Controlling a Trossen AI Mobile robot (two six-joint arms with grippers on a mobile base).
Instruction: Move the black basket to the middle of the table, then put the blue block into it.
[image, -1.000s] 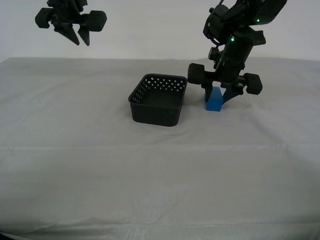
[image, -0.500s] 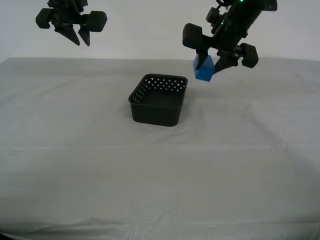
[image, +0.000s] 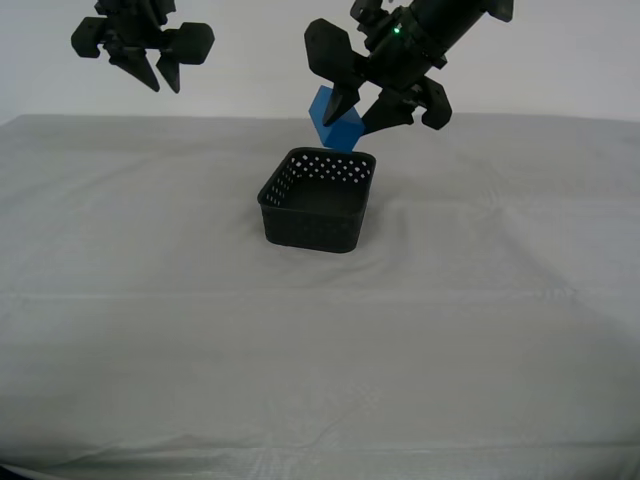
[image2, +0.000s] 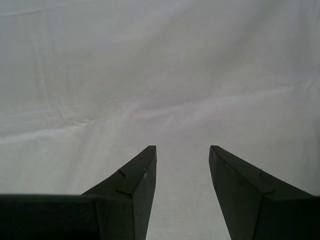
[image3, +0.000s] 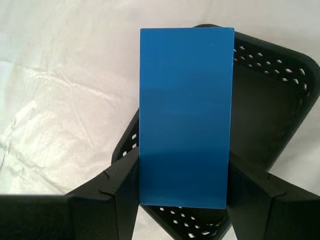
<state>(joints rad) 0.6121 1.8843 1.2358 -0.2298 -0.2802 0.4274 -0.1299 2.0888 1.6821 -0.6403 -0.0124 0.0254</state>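
Observation:
The black basket (image: 318, 198) stands on the table (image: 320, 330) near its middle; it also shows in the first wrist view (image3: 270, 115), below the block. My first gripper (image: 362, 108) is shut on the blue block (image: 335, 118) and holds it in the air just above the basket's far rim. In the first wrist view the blue block (image3: 186, 117) sits between the two fingers of that gripper (image3: 183, 200). My second gripper (image: 155, 70) hangs high at the exterior view's left, open and empty. In the second wrist view the same gripper (image2: 181, 155) shows only cloth.
The pale wrinkled cloth covers the whole table. A plain light wall (image: 260, 60) stands behind it. Bare cloth (image: 300, 380) lies in front of the basket and to both sides.
My first gripper has lifted the blue block off the table beside the basket and carried it up and toward the exterior view's left, to above the basket's far rim. The second arm has not moved.

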